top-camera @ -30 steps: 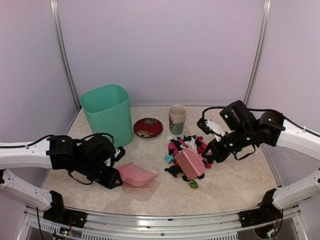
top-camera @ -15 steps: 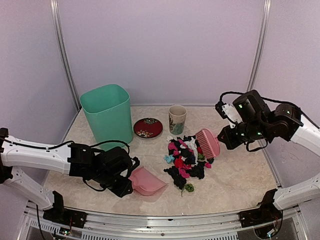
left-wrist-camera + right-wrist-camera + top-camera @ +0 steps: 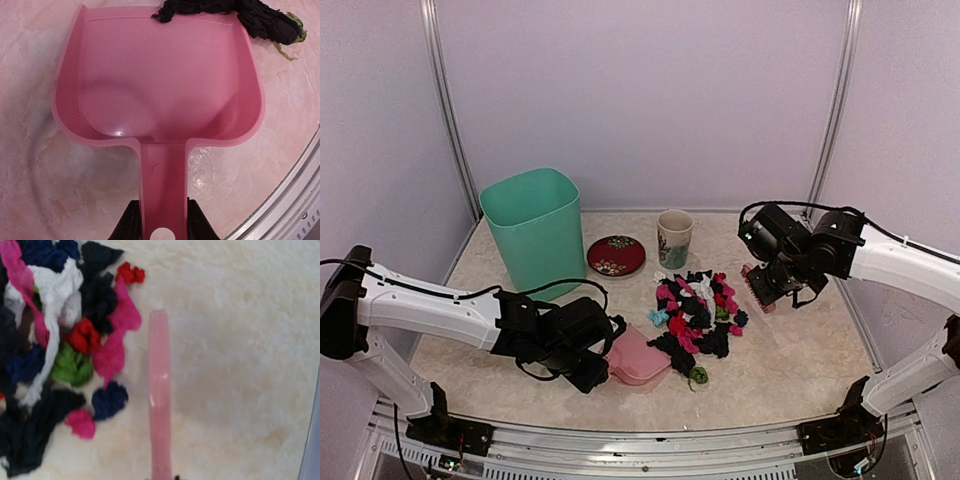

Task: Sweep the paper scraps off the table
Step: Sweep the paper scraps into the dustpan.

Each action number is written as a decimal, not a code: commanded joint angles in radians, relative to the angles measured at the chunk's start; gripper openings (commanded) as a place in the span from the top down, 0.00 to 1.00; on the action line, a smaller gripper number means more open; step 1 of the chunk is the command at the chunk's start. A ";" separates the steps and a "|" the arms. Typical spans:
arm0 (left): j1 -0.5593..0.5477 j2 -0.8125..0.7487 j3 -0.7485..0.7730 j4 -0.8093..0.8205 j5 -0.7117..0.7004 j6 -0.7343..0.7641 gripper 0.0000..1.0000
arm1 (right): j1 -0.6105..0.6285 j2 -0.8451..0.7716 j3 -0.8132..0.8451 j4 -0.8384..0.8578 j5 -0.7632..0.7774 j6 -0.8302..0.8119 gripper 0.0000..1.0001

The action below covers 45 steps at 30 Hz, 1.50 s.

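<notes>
Between brush (image 3: 757, 288) and dustpan (image 3: 638, 360) lay the paper scraps (image 3: 695, 310); my right pincer (image 3: 772, 283) clamped the brush just right of them, left pincer (image 3: 160, 222) clamped the dustpan handle.

You had one each: bin (image 3: 532, 230), plate (image 3: 616, 255), cup (image 3: 673, 238), dustpan (image 3: 638, 358), brush (image 3: 758, 288). The paper scraps (image 3: 695, 310) were too clumped to count.

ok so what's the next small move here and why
Probably drag the brush left through the scraps toward the dustpan. The brush sits just right of the pile, and the dustpan's lip already meets the pile's near-left edge, so one stroke should push scraps in.
</notes>
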 commanded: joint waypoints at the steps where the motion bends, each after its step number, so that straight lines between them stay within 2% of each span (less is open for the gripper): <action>1: -0.008 0.051 0.030 0.033 -0.022 0.062 1.00 | -0.008 0.058 -0.010 0.163 0.052 -0.120 1.00; 5: -0.008 0.078 0.045 0.080 -0.036 0.105 1.00 | -0.014 0.111 -0.007 0.279 -0.025 -0.211 1.00; 11: -0.005 0.123 0.060 0.128 -0.054 0.145 1.00 | -0.012 0.182 0.002 0.356 -0.148 -0.289 1.00; 20: 0.023 0.193 0.072 0.188 -0.073 0.168 1.00 | 0.023 0.249 0.024 0.360 -0.264 -0.323 1.00; 31: 0.028 0.214 0.068 0.265 -0.096 0.172 1.00 | 0.109 0.219 0.035 0.305 -0.398 -0.295 1.00; 37: 0.027 0.220 0.061 0.285 -0.109 0.171 1.00 | 0.135 0.185 0.050 0.270 -0.389 -0.265 1.00; 45: 0.028 0.155 -0.005 0.357 -0.165 0.171 1.00 | 0.136 0.150 0.087 0.190 -0.190 -0.223 1.00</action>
